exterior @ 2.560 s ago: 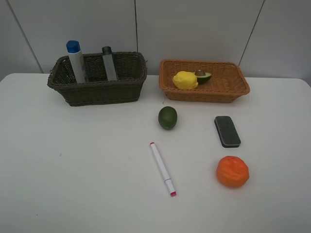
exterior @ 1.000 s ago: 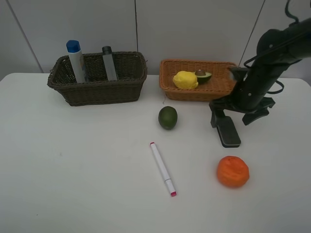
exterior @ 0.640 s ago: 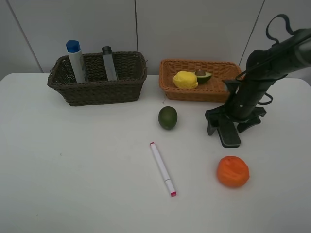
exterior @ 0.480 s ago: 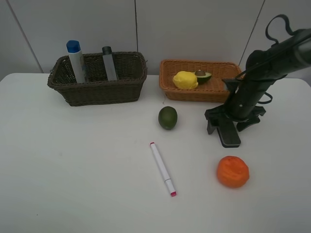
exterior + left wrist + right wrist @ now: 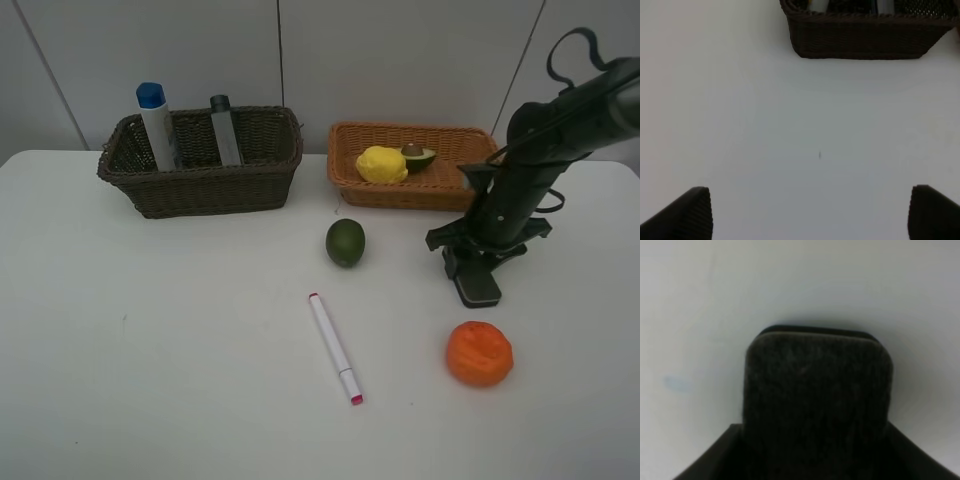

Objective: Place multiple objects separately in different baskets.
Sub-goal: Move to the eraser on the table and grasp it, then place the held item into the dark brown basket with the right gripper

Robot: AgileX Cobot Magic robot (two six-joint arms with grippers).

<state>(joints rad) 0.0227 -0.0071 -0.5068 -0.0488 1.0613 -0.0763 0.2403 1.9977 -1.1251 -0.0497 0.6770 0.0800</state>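
Eraser [image 5: 480, 289] edge-to-edge inside right hand [image 5: 476, 267]

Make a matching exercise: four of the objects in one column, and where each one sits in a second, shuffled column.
Objects
1. lemon
2. white bottle with blue cap
3. black eraser
4. pink-tipped marker

Places
A. lying free on the table
B. in the orange-tan basket
C. on the table, between the fingers of the right gripper
D. standing in the dark brown basket

Pairs: 1-B, 2-D, 3-C, 4-A
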